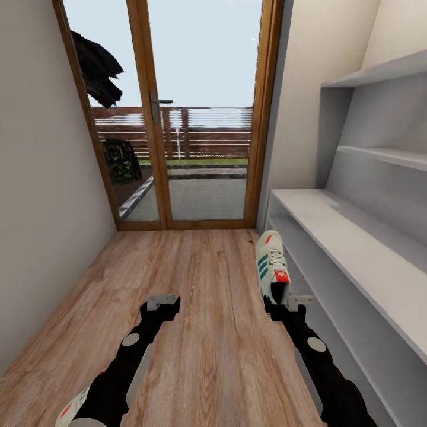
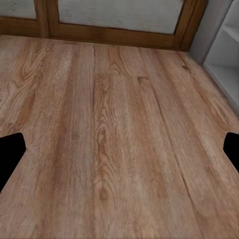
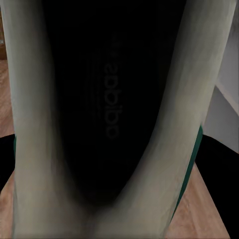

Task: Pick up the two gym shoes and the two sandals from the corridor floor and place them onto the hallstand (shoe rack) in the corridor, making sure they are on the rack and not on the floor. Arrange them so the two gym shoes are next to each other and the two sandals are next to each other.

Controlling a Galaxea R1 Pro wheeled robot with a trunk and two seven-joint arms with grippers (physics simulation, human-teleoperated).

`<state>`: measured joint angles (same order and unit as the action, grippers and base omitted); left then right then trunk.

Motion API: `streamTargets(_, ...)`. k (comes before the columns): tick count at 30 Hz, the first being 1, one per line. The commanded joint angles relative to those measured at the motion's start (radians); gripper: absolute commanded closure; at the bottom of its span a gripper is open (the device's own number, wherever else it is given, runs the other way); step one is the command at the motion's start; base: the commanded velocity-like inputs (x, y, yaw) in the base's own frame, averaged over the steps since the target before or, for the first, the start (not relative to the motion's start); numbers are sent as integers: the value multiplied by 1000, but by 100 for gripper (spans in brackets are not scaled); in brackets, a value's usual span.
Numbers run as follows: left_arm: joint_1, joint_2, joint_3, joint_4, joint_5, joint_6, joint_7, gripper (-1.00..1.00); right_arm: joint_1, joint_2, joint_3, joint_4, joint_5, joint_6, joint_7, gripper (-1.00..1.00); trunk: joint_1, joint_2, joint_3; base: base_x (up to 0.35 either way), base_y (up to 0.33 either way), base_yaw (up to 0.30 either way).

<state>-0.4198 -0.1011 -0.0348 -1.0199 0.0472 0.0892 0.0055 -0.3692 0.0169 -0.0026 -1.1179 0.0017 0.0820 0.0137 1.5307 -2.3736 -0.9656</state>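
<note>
A narrow corridor with a wood-plank floor is running toward a glazed door, and the white rack is standing as the landmark along the right-hand wall.

Nearest, at the lower edge of the head view and well away from the rack, a second shoe is peeking out from beside the left arm, lying on the floor; only its pale side and a red accent are showing.

Farther on, the left gripper is hovering over bare planks, well apart from the rack. In the left wrist view its dark fingertips are sitting at opposite edges with only floor between them, so the jaws are standing wide apart and holding nothing.

Level with it, just beside the rack's front edge, the right gripper is clamping the heel end of a shoe. The shoe is pointing toward the door, its laces and green stripes facing up, and it is sitting above the floor, close to the rack but not on it. In the right wrist view the shoe's dark inside and cream collar are pressing right up against the camera.

Beyond the shoe, the rack's flat top is lying bare, with higher shelves rising behind it.
</note>
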Motion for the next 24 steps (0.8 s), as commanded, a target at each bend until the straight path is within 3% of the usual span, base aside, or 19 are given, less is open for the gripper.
streamTargets(1, 0, 0, -1, -2, 5, 6, 1, -100, 0, 0, -1, -2, 0, 5, 2, 100, 0, 0, -1, 286, -265, 281)
streamTargets(10, 0, 0, -1, -2, 5, 6, 0, -100, 0, 0, -1, -2, 0, 5, 2, 100, 0, 0, -1, 316, -191, 95)
streamTargets(24, 0, 0, 0, -2, 5, 6, 0, -100, 0, 0, -1, -2, 0, 5, 2, 100, 0, 0, -1, 346, -80, 2)
